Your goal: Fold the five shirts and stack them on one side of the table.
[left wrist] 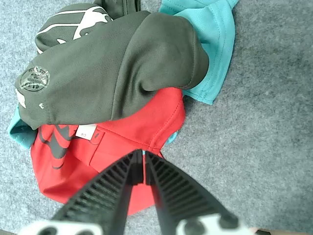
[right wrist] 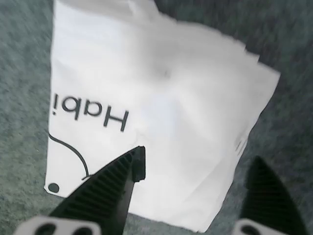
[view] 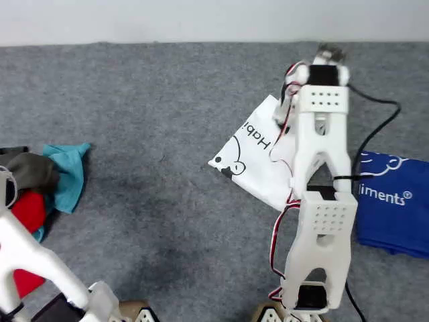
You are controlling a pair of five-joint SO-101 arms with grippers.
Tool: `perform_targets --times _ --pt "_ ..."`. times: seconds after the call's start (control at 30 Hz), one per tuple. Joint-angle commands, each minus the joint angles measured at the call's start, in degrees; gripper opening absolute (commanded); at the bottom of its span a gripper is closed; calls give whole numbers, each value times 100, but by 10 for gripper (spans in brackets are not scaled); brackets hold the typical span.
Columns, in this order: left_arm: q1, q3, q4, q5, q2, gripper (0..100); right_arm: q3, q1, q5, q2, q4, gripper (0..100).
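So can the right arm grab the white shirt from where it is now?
Probably yes. The right gripper hangs open just above the white shirt, which lies on the grey table with nothing on top of it. Nothing looks to be in the way.

Grey felt tabletop (view: 154, 87), white wall (view: 167, 19)

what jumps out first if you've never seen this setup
On the left of the table, a crumpled heap: dark shirt over red shirt and teal shirt, with the left gripper shut above the red one. In the middle, the right gripper hangs open over a white shirt; a folded blue shirt lies far right.
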Motion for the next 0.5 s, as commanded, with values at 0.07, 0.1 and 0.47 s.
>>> perform_targets --times 0.07,0.1,0.47 --pt "0 -31 105 -35 -149 14 62 -207 -624 -101 66 513" --pt "0 -31 105 -35 -149 14 62 -224 -668 -13 -31 520" --pt "-18 -31 114 -35 -158 14 62 -303 -1011 769 -910 519"
